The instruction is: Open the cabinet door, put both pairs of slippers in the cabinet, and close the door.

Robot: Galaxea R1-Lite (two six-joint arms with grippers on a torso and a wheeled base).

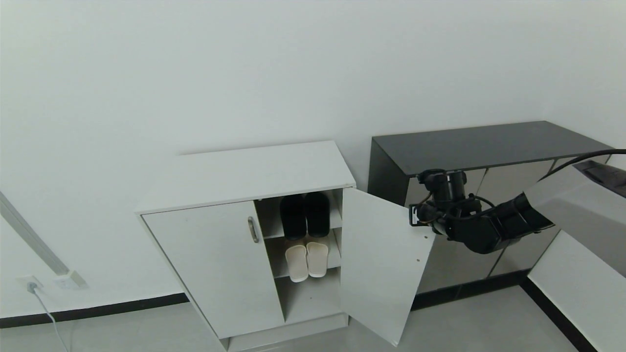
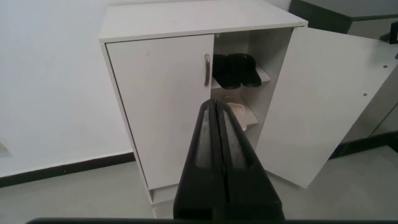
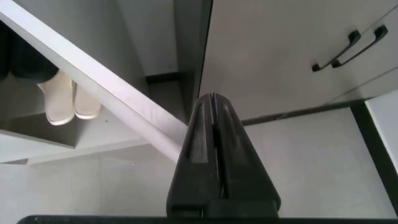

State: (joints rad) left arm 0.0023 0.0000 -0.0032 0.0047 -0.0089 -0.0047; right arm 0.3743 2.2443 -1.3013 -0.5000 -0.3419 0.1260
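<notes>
The white cabinet [image 1: 244, 171] stands against the wall with its right door [image 1: 381, 264] swung open and its left door [image 1: 215, 264] closed. A black pair of slippers [image 1: 305, 215] sits on the top shelf, with a white pair [image 1: 307, 261] on the shelf below. My right gripper [image 1: 414, 215] is shut, its tips at the upper free edge of the open door. In the right wrist view the shut gripper [image 3: 213, 98] lies over the door's edge [image 3: 93, 78], with the white slippers [image 3: 62, 102] beyond. My left gripper [image 2: 214, 102] is shut on nothing, held back in front of the cabinet.
A dark-topped sideboard [image 1: 489, 142] stands just right of the cabinet, close behind the open door; its handles [image 3: 348, 50] appear in the right wrist view. A wall socket with a cable [image 1: 29, 283] is at the far left. A white surface [image 1: 577, 288] lies at the lower right.
</notes>
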